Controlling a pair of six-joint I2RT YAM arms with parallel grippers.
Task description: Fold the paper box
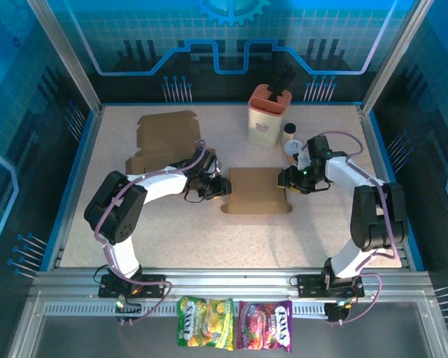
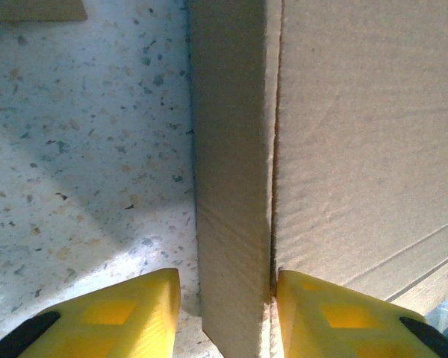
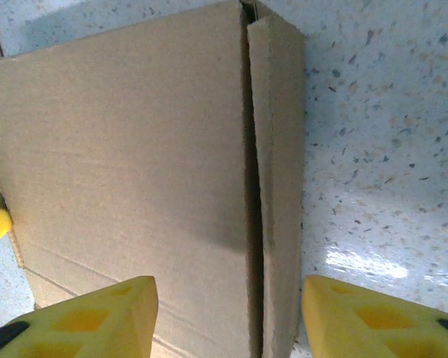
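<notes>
The box (image 1: 257, 190) lies near the middle of the table (image 1: 172, 239), between your two arms, with a narrow side flap standing up at each end. Your left gripper (image 1: 222, 186) straddles the left flap (image 2: 231, 186): one finger sits against the crease on the box side, the other stands just clear on the outside, so the flap is bracketed, not pinched. Your right gripper (image 1: 286, 179) is spread wide around the right flap (image 3: 278, 186), with space on the box side only and nothing held. Expect thin corrugated card: light, stiff across the panels, and willing to bend only along its scored lines. It will probably slide on the smooth speckled top, so steady one end while you work the other. Take each flap near its crease, low down, since a pinch at the free edge would likely buckle or crush it.
</notes>
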